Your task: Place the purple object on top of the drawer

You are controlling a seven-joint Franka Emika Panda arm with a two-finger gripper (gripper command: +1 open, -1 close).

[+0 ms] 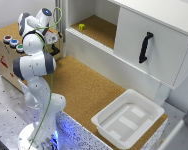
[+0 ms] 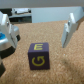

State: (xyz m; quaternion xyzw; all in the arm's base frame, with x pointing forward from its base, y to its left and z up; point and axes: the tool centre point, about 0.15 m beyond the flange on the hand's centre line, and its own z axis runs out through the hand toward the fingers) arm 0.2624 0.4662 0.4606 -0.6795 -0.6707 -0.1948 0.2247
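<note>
Nearest you in the exterior view sits a white tray [image 1: 128,118] on the cork tabletop [image 1: 84,87]; the drawer [image 1: 153,42] stands right under the hand [image 1: 53,44]. At the wrist, the purple cube [image 2: 39,55] lies between its spread, released fingers [image 2: 68,29], untouched.

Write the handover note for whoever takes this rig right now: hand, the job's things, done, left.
Hand: open and empty, fingers spread either side of the purple cube, not touching it.
Purple cube: sits on the cork surface, yellow letters on its faces, seen only in the wrist view; the arm hides it in the exterior view.
Drawer: wooden, black handle, at the exterior view's left; its top holds coloured buttons and the purple cube.
Done: cube set on top of the drawer and released.
Left: only to draw the empty hand away.
</note>
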